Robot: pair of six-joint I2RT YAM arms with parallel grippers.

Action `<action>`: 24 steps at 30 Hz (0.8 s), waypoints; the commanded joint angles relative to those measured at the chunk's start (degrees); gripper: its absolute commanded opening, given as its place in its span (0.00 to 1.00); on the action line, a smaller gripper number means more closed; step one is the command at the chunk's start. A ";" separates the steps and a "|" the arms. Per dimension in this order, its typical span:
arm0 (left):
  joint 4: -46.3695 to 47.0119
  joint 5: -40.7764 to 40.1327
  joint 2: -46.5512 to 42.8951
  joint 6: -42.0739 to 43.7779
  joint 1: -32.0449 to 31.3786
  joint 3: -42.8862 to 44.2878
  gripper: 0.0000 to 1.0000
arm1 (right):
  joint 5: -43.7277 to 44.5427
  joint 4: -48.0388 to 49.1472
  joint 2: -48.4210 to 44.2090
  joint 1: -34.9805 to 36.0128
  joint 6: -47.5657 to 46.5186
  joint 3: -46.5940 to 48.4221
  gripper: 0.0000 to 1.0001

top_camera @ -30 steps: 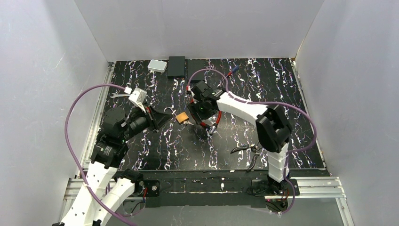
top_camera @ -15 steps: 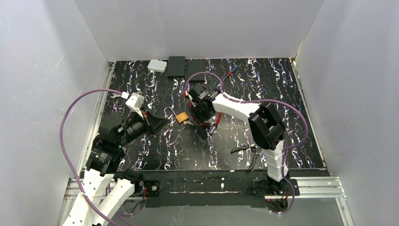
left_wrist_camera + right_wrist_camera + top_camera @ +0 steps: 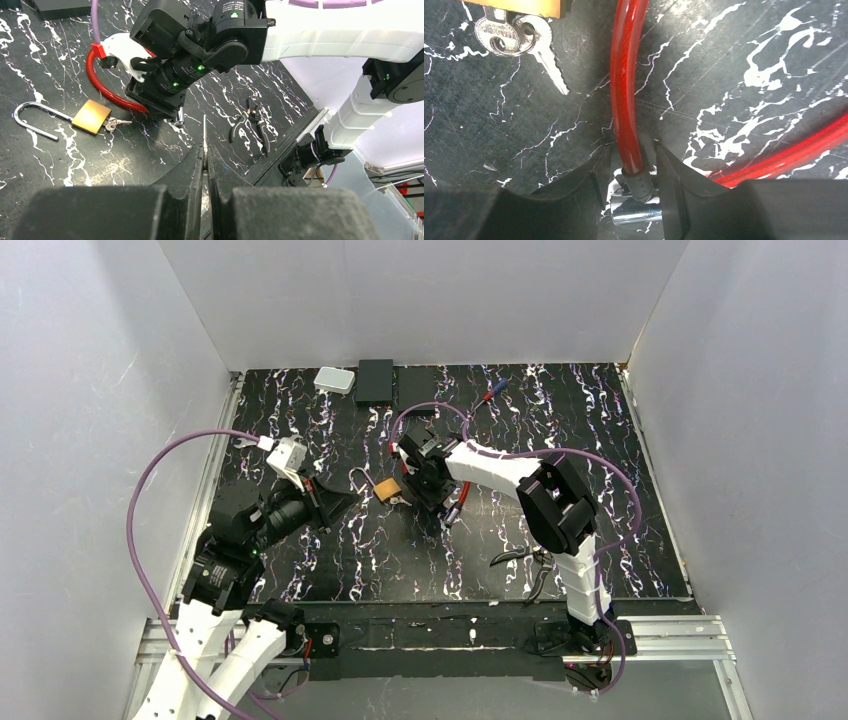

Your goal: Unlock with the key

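A brass padlock [image 3: 386, 488] lies mid-table, its shackle [image 3: 30, 120] swung open, and small keys [image 3: 506, 35] rest at its base. Beside it lies a red cable lock [image 3: 626, 90] ending in a grey collar and a chrome barrel [image 3: 636, 212]. My right gripper [image 3: 632, 150] is down at the table with its jaws either side of that cable end; a gap shows on the left side. My left gripper [image 3: 205, 150] hovers left of the padlock, shut on a thin silver key blade [image 3: 204, 130] that sticks out past the tips.
Pliers [image 3: 530, 565] lie near the front right. Two black boxes [image 3: 375, 380] and a white box [image 3: 334, 380] stand along the back edge. A small wrench [image 3: 250, 441] lies at the left edge. White walls close in three sides.
My right gripper has lowered to the table and its jaws have narrowed around the cable end. The left arm drew back slightly, then held still.
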 commanded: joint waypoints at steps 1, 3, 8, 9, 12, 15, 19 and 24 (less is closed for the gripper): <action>-0.06 0.45 -1.39 0.45 0.01 2.07 0.00 | -3.25 0.12 1.72 0.26 -0.82 0.06 0.44; -0.32 0.38 -1.82 0.47 0.00 2.05 0.00 | -4.68 0.13 2.21 0.19 -0.61 -0.24 0.42; -1.22 0.07 -2.90 0.30 0.00 1.52 0.00 | -8.21 0.09 3.67 0.26 0.59 0.02 0.28; -1.19 -0.04 -3.09 0.17 0.00 1.34 0.00 | -8.81 0.08 3.90 0.26 0.83 0.41 0.23; -1.15 -0.38 -3.63 -0.14 -0.01 1.19 0.00 | -9.54 -0.11 3.69 0.26 1.18 1.57 0.14; -1.14 -0.72 -3.75 -0.31 0.01 1.35 0.00 | -8.32 -0.22 1.88 0.26 1.41 2.66 0.07; -2.00 -1.47 -3.05 -1.32 0.01 2.26 0.00 | -6.96 0.55 -2.05 0.26 3.08 3.54 0.02; -3.08 -4.73 -2.20 -2.06 -0.02 5.67 0.00 | -5.79 5.59 -9.63 0.27 8.28 2.22 0.01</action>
